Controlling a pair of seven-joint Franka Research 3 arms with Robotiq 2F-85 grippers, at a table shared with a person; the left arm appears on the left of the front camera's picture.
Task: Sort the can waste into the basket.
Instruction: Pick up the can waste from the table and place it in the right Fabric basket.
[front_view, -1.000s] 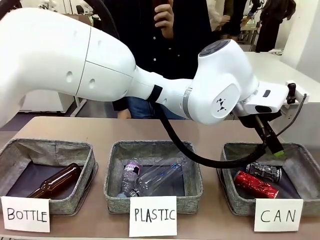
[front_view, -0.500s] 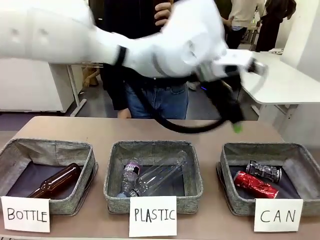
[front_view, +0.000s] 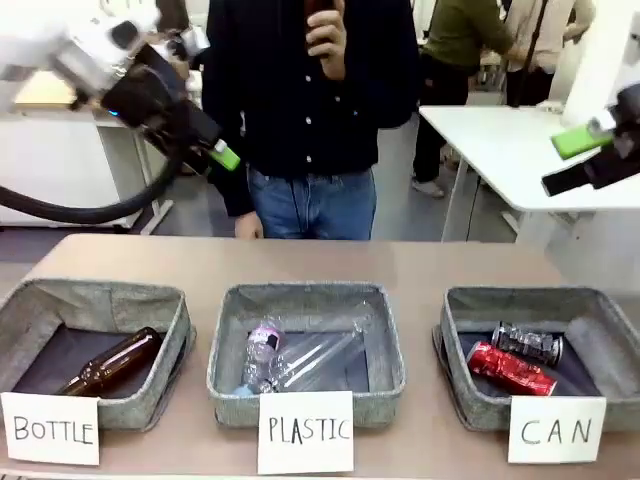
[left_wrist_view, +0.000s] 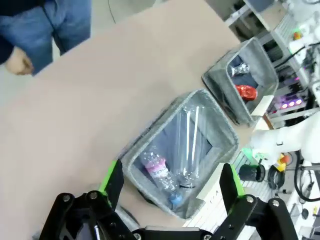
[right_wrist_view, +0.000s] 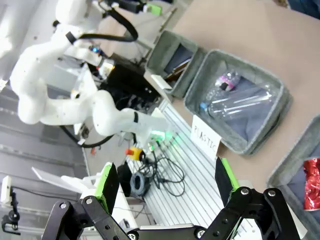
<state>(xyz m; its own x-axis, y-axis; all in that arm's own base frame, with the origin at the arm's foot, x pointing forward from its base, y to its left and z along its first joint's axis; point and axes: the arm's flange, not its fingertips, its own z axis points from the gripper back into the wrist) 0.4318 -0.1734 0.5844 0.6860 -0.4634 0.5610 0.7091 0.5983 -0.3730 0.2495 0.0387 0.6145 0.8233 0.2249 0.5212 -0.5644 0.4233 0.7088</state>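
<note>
1. A robotics lab: the white jointed robot arm stands beside a ribbed aluminium mounting rail with tangled black cables.
2. Behind the brown tabletop, white work tables fill an open room where people stand.
3. Hand-lettered white cards label the grey fabric baskets.

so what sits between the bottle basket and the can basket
The PLASTIC basket, holding clear plastic bottles, sits between the BOTTLE basket and the CAN basket, with bare table strips either side, seen in the front view.
</note>
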